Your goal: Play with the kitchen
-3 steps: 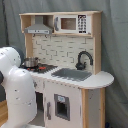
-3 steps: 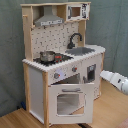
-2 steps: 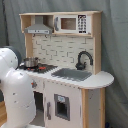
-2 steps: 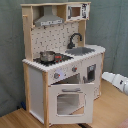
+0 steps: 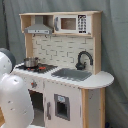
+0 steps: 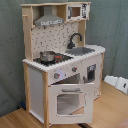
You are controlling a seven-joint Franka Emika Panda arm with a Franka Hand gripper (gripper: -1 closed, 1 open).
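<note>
The kitchen (image 5: 65, 80) (image 6: 35, 85) is a white and light-wood toy unit, seen in both exterior views. It has a range hood (image 5: 39, 27), a small microwave (image 5: 74, 23), a black faucet (image 5: 84, 59) and a grey sink (image 5: 72, 74). A metal pot (image 6: 47, 56) stands on the stovetop. In the second exterior view the windowed oven door (image 6: 67, 102) stands well open. My white arm (image 5: 12, 100) fills the first exterior view's lower left. A part of it (image 6: 119, 82) shows at the second exterior view's right edge, apart from the kitchen. The gripper itself is in view there.
A grey curtain hangs behind the kitchen. The kitchen stands on a wooden floor (image 6: 107, 112). A small cupboard door with a dark window (image 5: 61, 106) sits under the sink.
In the second exterior view the arm has drawn back to the right, away from the kitchen's front. In the first exterior view it has shifted lower and left.
</note>
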